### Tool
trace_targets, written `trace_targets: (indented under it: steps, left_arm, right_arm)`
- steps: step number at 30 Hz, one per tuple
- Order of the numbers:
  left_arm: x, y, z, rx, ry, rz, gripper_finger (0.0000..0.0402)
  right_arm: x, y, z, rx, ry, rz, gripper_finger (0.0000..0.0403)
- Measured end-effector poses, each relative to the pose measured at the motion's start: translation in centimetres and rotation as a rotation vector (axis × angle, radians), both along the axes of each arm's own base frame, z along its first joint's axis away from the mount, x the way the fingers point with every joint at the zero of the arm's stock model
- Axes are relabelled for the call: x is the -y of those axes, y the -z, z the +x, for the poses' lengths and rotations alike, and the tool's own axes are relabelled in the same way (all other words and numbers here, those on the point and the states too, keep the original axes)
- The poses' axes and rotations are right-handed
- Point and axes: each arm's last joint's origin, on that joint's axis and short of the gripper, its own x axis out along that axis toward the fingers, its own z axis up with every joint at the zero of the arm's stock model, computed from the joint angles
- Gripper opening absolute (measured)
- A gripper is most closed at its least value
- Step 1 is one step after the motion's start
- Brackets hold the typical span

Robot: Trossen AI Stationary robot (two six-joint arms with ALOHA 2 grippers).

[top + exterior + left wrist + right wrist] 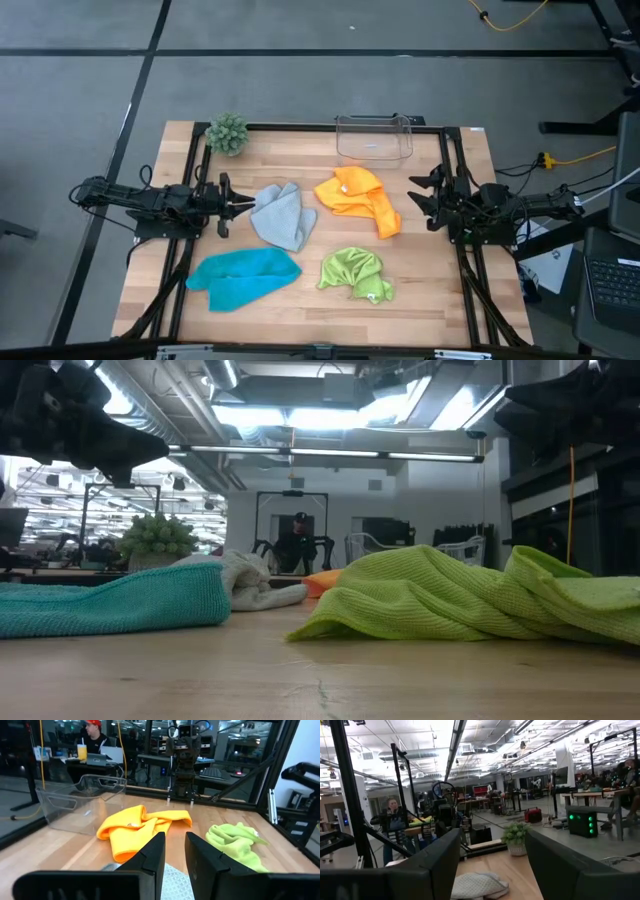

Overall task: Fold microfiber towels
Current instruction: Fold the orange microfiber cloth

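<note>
Four crumpled towels lie on the wooden table: light grey at centre left, orange at centre right, turquoise at near left, lime green at near centre. My left gripper hovers open at the grey towel's left edge, above it. My right gripper hovers open to the right of the orange towel. In the left wrist view the orange towel and green towel lie beyond my open fingers. The right wrist view shows the grey towel.
A clear plastic box stands at the table's far edge, behind the orange towel. A small green fuzzy plant stands at the far left corner. Black frame rails run along the table's left and right sides. People show in the room beyond.
</note>
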Motion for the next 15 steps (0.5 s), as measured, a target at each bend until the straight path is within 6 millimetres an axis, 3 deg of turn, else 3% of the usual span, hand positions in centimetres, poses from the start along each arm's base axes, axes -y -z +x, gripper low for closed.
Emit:
trace_targets:
  steps: [15]
  left_arm:
    - [0.0, 0.0, 0.0, -0.004, 0.0, 0.052, 0.0066]
  right_arm:
    - [0.0, 1.8, 0.4, -0.158, -0.033, 0.133, 0.0226]
